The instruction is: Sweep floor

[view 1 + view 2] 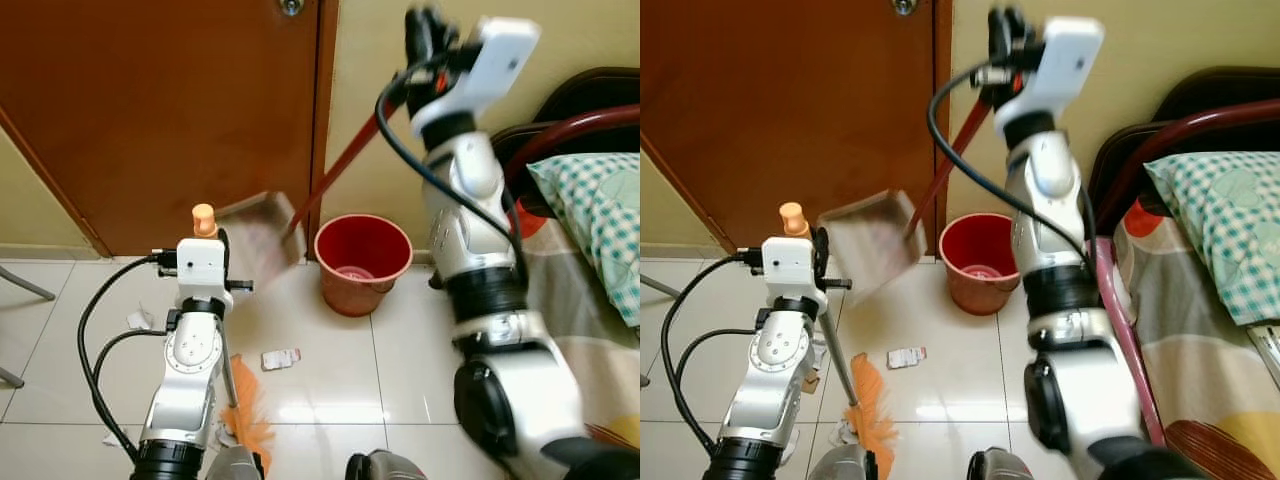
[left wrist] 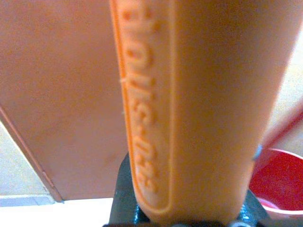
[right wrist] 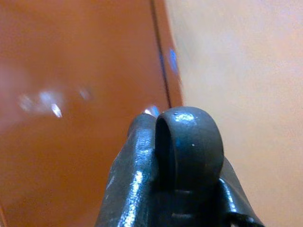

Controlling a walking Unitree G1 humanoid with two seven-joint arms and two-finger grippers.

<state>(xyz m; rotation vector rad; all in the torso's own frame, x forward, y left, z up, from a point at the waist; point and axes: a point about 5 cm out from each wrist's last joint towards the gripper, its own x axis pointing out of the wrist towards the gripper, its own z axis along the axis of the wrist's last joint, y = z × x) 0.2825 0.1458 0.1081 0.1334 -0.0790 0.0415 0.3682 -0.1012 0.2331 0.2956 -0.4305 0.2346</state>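
Note:
My left gripper (image 1: 214, 238) is shut on the orange handle (image 2: 199, 104) of a broom. The handle's tip (image 1: 204, 217) sticks up above my wrist. The broom's orange bristles (image 1: 251, 412) rest on the tiles below. My right gripper (image 1: 421, 47) is raised high by the wall, shut on the dark end (image 3: 188, 146) of a long red handle (image 1: 338, 167). That handle slants down to a grey dustpan (image 1: 262, 236). The dustpan is blurred, off the floor, tilted beside the red bucket (image 1: 362, 262).
The bucket stands against the wall by a brown door (image 1: 160, 110). A paper scrap (image 1: 281, 358) and small bits of litter (image 1: 138, 320) lie on the white tiles. A bed (image 1: 585, 300) with a checked pillow (image 1: 595, 215) lines the right side. A chair leg (image 1: 25, 287) shows at the left.

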